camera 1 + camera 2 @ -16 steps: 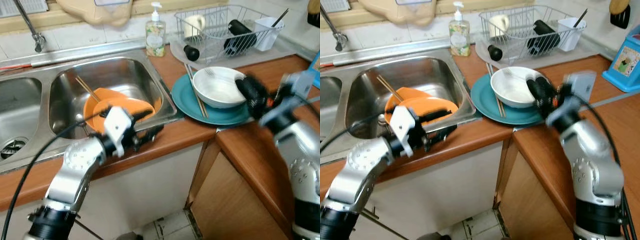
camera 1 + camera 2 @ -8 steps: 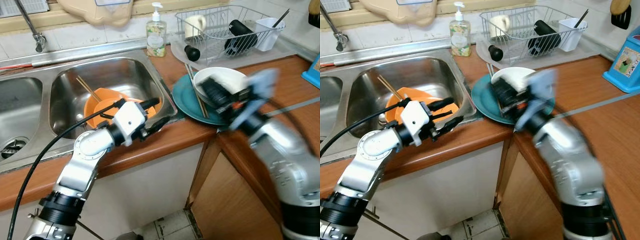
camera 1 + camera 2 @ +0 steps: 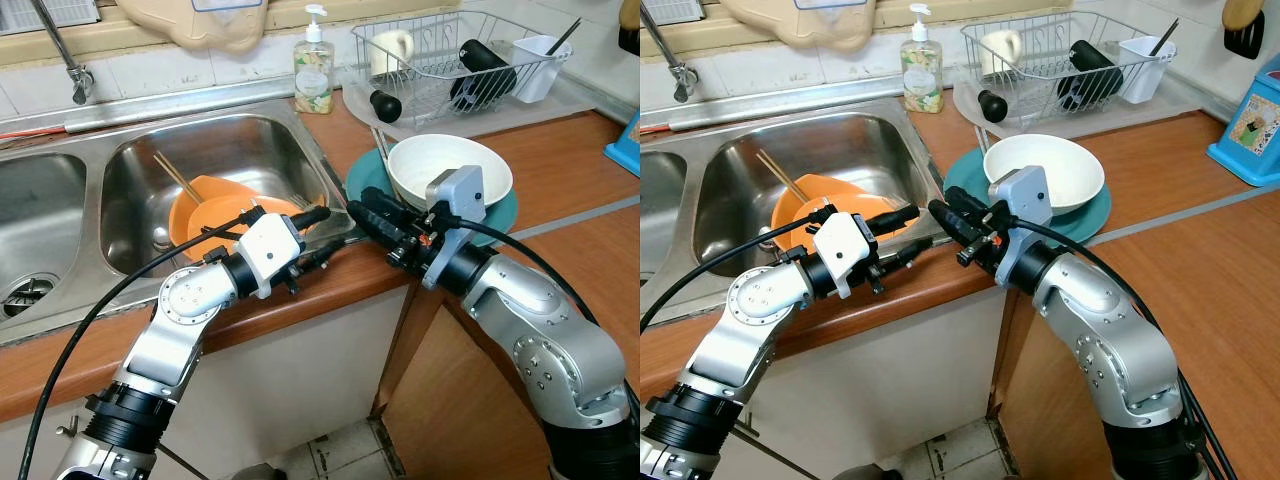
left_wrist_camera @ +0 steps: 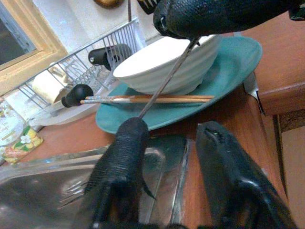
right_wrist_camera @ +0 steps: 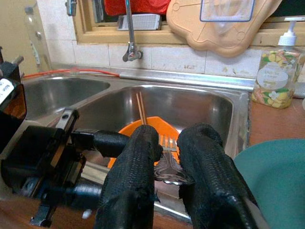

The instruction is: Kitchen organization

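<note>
Right arm has swung across from the far side of the white bowl (image 3: 450,165) and the right gripper (image 3: 368,210) now sits at the sink's right rim. The left arm has barely moved. I note the rest of the scene is unchanged.

Items, in descending order of size:

1. Wooden counter (image 3: 560,170), running along the front of the sink and round the corner to the right.
2. Double steel sink (image 3: 250,140), with the tap at the back wall.
3. Wire drying rack (image 3: 440,40) at the back right, holding a mug, a dark bottle and a white cup.
4. Teal plate (image 3: 1090,215) on the counter just beside the sink, with the white bowl standing on it.
5. Orange bowl (image 3: 200,205) in the right basin, with a pair of chopsticks leaning in it.
6. Soap bottle (image 3: 312,75), upright at the back corner of the basin.
7. Second pair of chopsticks (image 4: 147,99), lying across the plate's left edge beside the white bowl.
8. Fork (image 5: 165,141), the item being handled. It is pinched between the right gripper's fingers above the sink rim. Its tines point over the orange bowl, and its thin shaft runs down toward the left gripper.

Gripper condition:

- The right gripper is clamped on the fork.
- The left gripper (image 3: 318,233) has its fingers spread. It is level with the front edge of the sink and directly facing the right gripper.
- One left finger tip lies at the fork shaft's lower end. I cannot tell whether they actually touch.
</note>
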